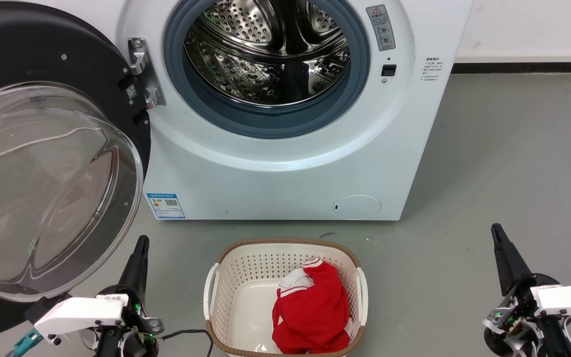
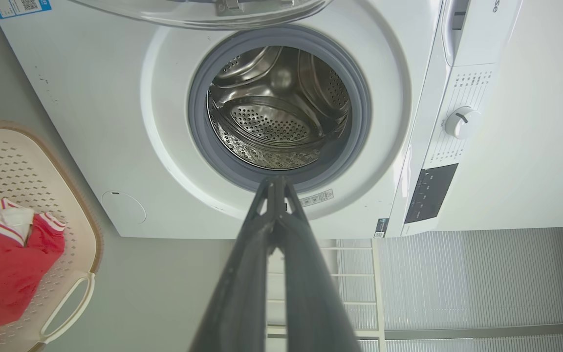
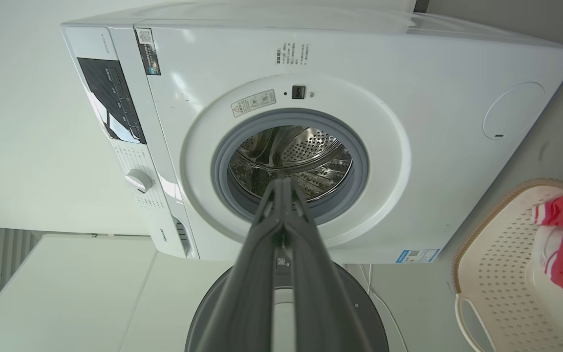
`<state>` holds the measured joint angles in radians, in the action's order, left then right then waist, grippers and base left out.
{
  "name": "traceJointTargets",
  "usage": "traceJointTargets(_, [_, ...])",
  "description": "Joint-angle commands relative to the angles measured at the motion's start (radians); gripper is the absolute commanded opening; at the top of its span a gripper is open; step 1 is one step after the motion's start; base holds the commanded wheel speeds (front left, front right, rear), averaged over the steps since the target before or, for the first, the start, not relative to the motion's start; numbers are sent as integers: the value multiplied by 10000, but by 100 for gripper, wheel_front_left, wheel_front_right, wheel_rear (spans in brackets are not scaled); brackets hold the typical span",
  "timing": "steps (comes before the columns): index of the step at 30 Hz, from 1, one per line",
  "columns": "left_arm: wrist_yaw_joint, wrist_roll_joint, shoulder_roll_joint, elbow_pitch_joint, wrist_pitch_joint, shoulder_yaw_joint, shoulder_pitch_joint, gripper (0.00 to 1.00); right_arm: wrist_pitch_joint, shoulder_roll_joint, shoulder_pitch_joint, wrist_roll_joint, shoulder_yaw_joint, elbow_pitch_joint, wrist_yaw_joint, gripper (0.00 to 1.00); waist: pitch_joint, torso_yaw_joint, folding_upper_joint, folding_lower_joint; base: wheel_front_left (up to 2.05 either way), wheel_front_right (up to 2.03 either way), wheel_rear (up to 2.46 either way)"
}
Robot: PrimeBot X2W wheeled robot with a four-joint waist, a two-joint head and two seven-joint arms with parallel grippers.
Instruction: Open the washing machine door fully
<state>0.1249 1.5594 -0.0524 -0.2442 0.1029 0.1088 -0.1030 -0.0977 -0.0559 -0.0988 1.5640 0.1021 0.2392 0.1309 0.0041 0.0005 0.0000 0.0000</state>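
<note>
Both my left tool (image 1: 142,244) and right tool (image 1: 496,232) have their fingers pressed together, holding nothing. The large round glossy black door with clear domed glass bowl (image 1: 52,168) hangs just up-left of the left tool, swung wide, perhaps fully. It looks heavy and stiff-hinged, with slick glass, so I'd push its black rim (image 1: 18,44).

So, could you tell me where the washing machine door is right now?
In the head view the washing machine door stands swung open at the left, hinged beside the grey rubber ring, its glass bowl above the left gripper.
</note>
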Motion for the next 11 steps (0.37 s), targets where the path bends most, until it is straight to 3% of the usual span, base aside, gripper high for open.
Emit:
traceJointTargets(1, [66, 139, 14, -4, 37, 47, -93, 0, -33, -13, -111, 146, 20, 27, -1, 0, -1, 0, 0, 0, 0, 0, 0])
traceJointTargets(11, [80, 537, 35, -24, 149, 81, -92, 0, -135, 0, -138, 549, 60, 67, -3, 0, -10, -5, 0, 0, 0, 0, 0])
